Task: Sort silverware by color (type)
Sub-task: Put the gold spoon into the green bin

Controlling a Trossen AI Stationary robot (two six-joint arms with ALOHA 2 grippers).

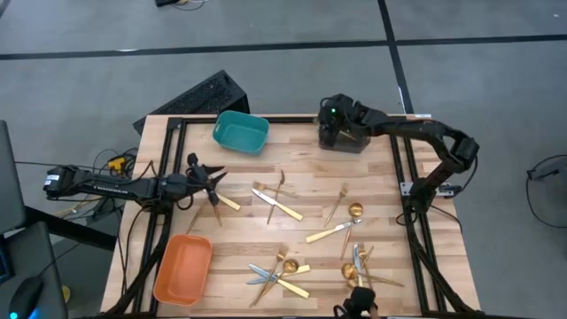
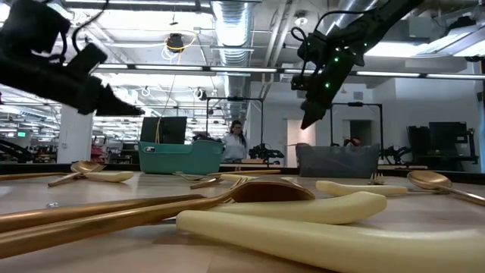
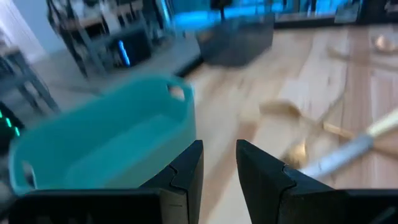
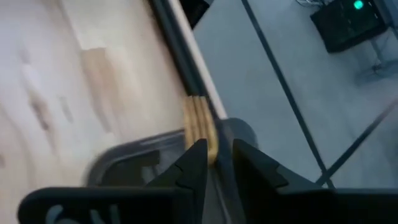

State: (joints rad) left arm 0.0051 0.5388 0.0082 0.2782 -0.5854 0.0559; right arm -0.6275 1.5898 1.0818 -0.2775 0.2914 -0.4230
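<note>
Gold spoons and forks and silver-bladed knives lie scattered flat on the wooden table [image 1: 310, 190]. My right gripper [image 4: 217, 155] hangs above the dark grey bin [image 1: 344, 144] at the far edge, part open and empty. In the low view its fingers [image 2: 311, 115] point down over the bin [image 2: 337, 161]. My left gripper [image 3: 219, 165] hovers open and empty over the table's left side, near a knife [image 1: 227, 202] with a pale handle. It faces the teal bin [image 3: 106, 140]. My right gripper holds nothing between its two fingers, coming from above and pointing down. The tined end [image 4: 199, 121] of a gold fork shows past the fingertips. The fork lies in the dark grey bin. The fork's handle shows between the fingers.
The teal bin [image 1: 241, 131] sits at the far edge, left of the grey bin. The orange bin [image 1: 183, 268] sits at the near left corner. Most cutlery clusters around the table's middle and near right [image 1: 354, 266]. A person [image 2: 235, 142] stands in the room beyond the table.
</note>
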